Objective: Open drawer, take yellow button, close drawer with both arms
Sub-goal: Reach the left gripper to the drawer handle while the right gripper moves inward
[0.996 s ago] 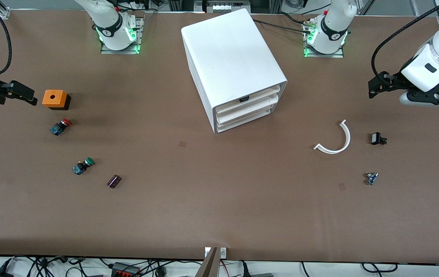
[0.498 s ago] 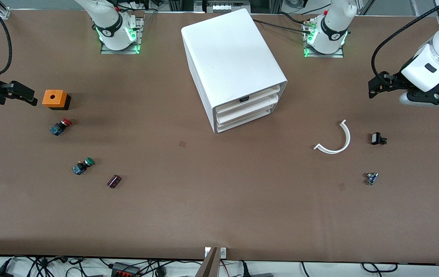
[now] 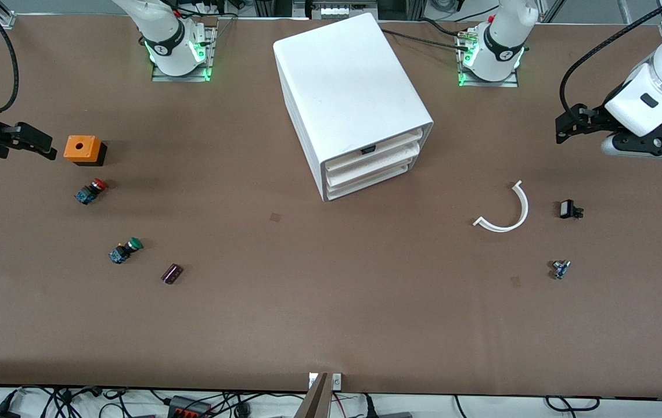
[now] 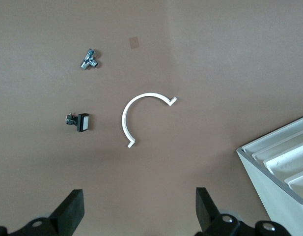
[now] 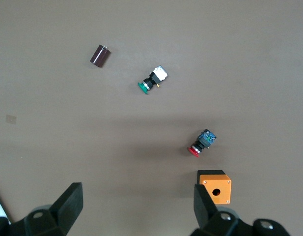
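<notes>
i've got both arms up over the counter (image 3: 331,302), one at each end. left end effector (image 3: 563,125) hangs over bare counter at the left arm's end, fingers (image 4: 72,216) spread wide, nothing in them. right end effector (image 3: 40,145) is over the right arm's end just beside the orange box (image 3: 82,149), fingers (image 5: 72,204) wide too, empty. white cabinet (image 3: 348,98) sits mid-counter, all three drawers pushed in, top drawer (image 3: 374,152) included. i can't see the orange-yellow button anywhere. red-capped button (image 3: 91,190) and green-capped button (image 3: 125,250) lie nearer the camera than the box, dark cylinder (image 3: 172,273) beside the green one. white curved strip (image 3: 508,210) lies toward the left arm's end.
</notes>
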### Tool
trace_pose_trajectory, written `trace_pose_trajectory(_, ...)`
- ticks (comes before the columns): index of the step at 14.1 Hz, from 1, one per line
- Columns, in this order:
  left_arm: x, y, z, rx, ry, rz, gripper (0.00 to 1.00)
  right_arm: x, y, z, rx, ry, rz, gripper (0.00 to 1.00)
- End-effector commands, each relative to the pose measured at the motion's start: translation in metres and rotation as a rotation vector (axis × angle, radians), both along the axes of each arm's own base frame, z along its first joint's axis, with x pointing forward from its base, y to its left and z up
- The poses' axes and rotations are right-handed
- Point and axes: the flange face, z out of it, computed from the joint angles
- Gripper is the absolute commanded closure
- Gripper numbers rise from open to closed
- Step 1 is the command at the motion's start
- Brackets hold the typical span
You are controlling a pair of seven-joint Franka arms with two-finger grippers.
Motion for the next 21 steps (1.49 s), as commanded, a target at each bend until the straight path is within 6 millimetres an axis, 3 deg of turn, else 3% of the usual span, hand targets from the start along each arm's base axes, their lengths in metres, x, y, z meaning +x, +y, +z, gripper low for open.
trace_pose_trajectory(1, 0.009, -0.004, 0.003, -0.024, 0.013, -0.006, 0.00, -0.005, 0.008, 0.005, -0.004, -0.006, 0.028, 0.00)
trace_pose_trajectory(3, 0.005, -0.011, -0.004, -0.066, 0.072, -0.018, 0.00, -0.004, 0.012, 0.006, 0.002, -0.011, 0.031, 0.00)
trace_pose_trajectory(5, 0.005, -0.017, -0.010, -0.152, 0.127, -0.010, 0.00, -0.001, 0.030, 0.005, 0.003, -0.017, 0.056, 0.00)
trace_pose_trajectory(8, -0.005, -0.049, -0.016, -0.241, 0.215, -0.051, 0.00, 0.006, 0.060, -0.006, 0.004, -0.016, 0.098, 0.00)
trace_pose_trajectory(10, -0.005, -0.069, -0.035, -0.294, 0.288, -0.080, 0.00, 0.011, 0.077, -0.015, 0.018, -0.013, 0.123, 0.00)
trace_pose_trajectory(12, 0.006, -0.086, -0.065, -0.401, 0.347, -0.127, 0.00, 0.017, 0.089, -0.025, 0.052, -0.002, 0.133, 0.00)
trace_pose_trajectory(17, 0.042, -0.105, -0.167, -0.785, 0.374, -0.316, 0.00, 0.030, 0.133, -0.025, 0.056, -0.039, 0.197, 0.00)
trace_pose_trajectory(18, 0.047, -0.110, -0.179, -0.852, 0.364, -0.309, 0.00, 0.032, 0.142, -0.023, 0.058, -0.045, 0.210, 0.00)
trace_pose_trajectory(21, 0.046, -0.123, -0.232, -1.056, 0.365, -0.311, 0.00, 0.037, 0.188, -0.025, 0.058, -0.057, 0.280, 0.00)
